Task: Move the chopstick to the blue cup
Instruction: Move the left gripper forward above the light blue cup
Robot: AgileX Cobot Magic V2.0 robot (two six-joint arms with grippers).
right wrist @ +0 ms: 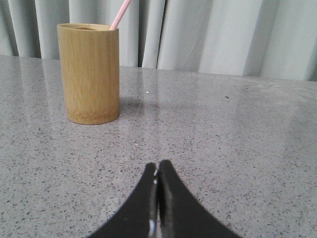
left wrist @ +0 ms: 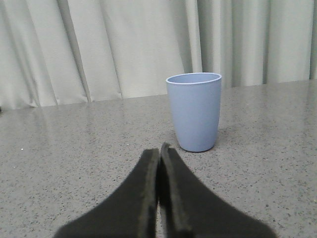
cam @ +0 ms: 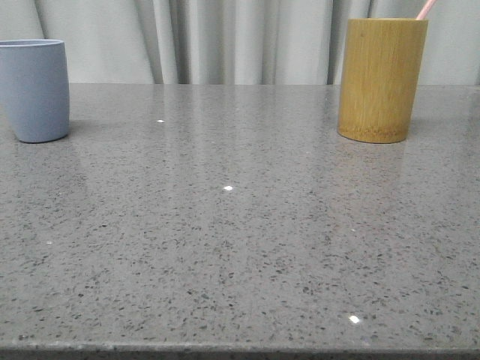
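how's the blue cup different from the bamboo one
The blue cup is matte grey-blue and tapers toward its base; the bamboo cup is tan, grained, taller and straight-sided. The bamboo cup holds the pink chopstick, while no stick rises above the blue cup's rim. Both stand upright, handleless, on the grey table.

Blue cup (cam: pixel 33 90) far left on table (cam: pixel 240 247), near back edge. Bamboo cup (cam: pixel 381 79) far right, same depth, well apart. Chopstick (cam: pixel 426 9) standing tilted inside bamboo cup. Curtain (cam: pixel 240 37) behind table.
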